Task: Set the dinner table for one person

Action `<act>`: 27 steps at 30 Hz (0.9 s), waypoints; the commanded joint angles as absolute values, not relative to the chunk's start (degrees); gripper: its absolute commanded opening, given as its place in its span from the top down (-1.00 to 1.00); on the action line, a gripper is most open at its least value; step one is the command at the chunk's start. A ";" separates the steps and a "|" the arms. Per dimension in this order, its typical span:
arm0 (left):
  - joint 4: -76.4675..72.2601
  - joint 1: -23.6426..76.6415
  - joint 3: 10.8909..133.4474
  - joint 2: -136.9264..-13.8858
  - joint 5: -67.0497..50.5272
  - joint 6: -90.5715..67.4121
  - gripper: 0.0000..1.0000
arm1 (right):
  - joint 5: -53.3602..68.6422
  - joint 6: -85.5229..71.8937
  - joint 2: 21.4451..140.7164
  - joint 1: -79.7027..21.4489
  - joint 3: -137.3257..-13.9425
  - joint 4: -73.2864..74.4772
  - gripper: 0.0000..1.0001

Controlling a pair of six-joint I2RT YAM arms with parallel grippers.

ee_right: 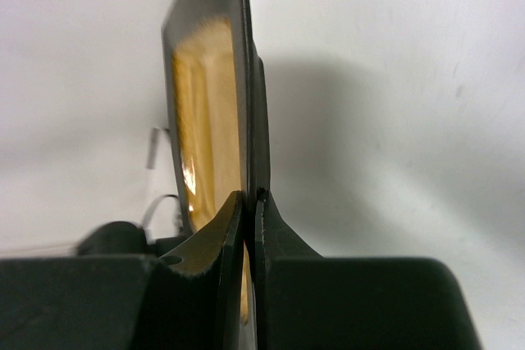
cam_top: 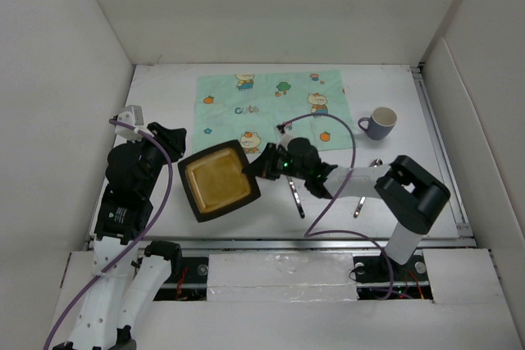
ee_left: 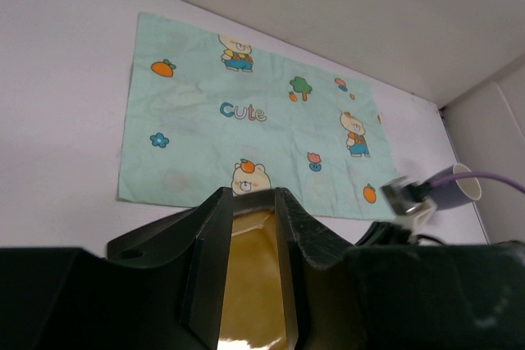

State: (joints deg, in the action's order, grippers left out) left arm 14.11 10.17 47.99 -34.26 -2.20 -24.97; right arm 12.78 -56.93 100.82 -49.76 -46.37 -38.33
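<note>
A square black plate (cam_top: pixel 217 188) with an amber inside hangs over the near left part of the white dinner table (cam_top: pixel 160 104). My right gripper (cam_top: pixel 261 165) is shut on the plate's right rim; in the right wrist view the fingers (ee_right: pixel 250 196) pinch the rim of the plate (ee_right: pixel 205 104), seen edge-on. My left gripper (cam_top: pixel 182 156) is at the plate's far left corner. Its jaws (ee_left: pixel 253 194) stand apart with the plate's amber face (ee_left: pixel 254 284) showing between them. I cannot tell whether they touch the plate.
A mint-green cartoon placemat (cam_top: pixel 275 108) lies at the table's back middle and also shows in the left wrist view (ee_left: pixel 246 129). A purple mug (cam_top: pixel 380 122) stands to its right. Metal cutlery (cam_top: pixel 295 198) lies under the right arm, with one more piece (cam_top: pixel 359 205) nearer the right.
</note>
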 commanded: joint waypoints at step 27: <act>12.22 10.46 48.25 -35.15 -2.81 -25.58 0.44 | 33.41 -54.83 116.98 -15.91 -83.24 -30.57 1.00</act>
